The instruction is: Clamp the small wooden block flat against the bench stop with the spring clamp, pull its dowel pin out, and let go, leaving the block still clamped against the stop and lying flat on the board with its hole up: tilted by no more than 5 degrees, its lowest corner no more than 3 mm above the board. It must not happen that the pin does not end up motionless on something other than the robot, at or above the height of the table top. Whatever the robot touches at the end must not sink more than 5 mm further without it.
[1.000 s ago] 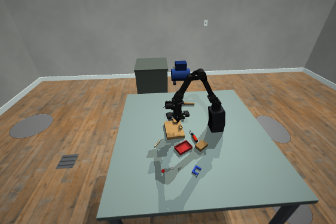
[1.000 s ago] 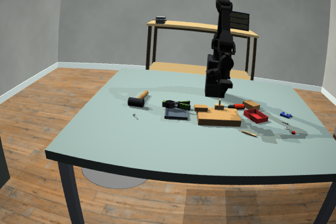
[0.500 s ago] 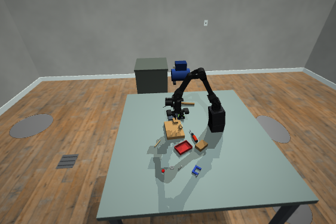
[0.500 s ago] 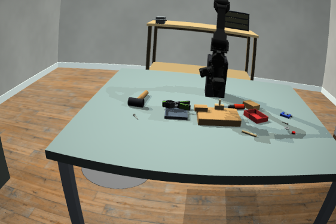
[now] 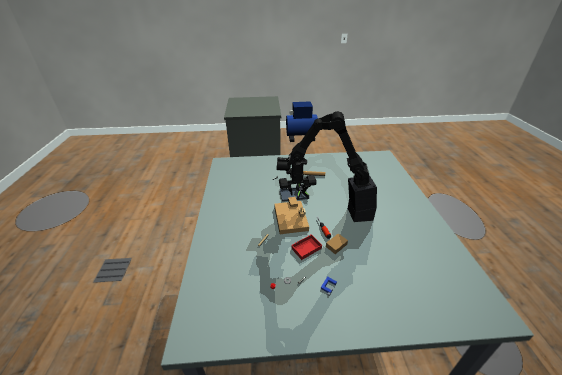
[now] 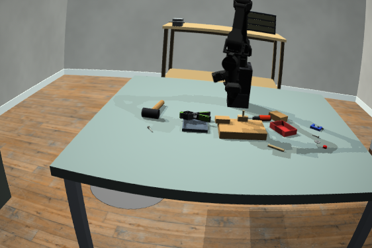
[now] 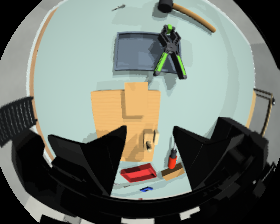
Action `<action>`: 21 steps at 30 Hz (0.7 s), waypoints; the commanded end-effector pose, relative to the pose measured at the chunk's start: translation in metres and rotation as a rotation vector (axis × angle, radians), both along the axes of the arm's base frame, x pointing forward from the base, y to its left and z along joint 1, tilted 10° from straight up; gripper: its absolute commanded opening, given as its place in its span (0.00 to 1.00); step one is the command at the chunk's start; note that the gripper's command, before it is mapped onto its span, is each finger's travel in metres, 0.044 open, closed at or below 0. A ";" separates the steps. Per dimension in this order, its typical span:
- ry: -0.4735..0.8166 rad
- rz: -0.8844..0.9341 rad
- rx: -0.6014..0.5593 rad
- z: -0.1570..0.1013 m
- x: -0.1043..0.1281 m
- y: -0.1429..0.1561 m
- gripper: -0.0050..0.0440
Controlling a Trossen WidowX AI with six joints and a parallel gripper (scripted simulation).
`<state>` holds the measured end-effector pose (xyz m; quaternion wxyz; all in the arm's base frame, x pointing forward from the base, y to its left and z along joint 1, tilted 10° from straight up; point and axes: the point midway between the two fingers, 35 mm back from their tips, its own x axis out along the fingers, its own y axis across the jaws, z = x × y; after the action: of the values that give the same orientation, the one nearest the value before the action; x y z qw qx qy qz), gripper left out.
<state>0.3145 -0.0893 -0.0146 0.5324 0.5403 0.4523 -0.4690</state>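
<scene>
On the pale surface (image 6: 139,154) we see the small wooden block (image 6: 243,118) resting on the board (image 6: 243,130), pin upright; our hand (image 7: 149,152) hangs above, fingers open, holding nothing.

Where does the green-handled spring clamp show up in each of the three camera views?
Top: spring clamp just behind the wooden board, partly hidden by the arm.
Exterior: left of centre, at the far edge of the dark mat.
Wrist: upper centre-right, over the right part of the mat.
Shared landmark: the wooden board.
</scene>
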 end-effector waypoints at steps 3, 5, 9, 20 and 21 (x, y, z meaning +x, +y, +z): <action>-0.012 0.002 0.002 0.006 -0.003 -0.010 0.76; -0.012 0.002 0.002 0.007 -0.005 -0.015 0.80; -0.012 0.001 0.002 0.009 -0.009 -0.024 0.88; -0.013 0.000 0.002 0.014 -0.020 -0.045 1.00; -0.014 0.000 0.002 0.015 -0.022 -0.048 1.00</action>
<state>0.2952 -0.1312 -0.0045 0.5326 0.5414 0.4520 -0.4678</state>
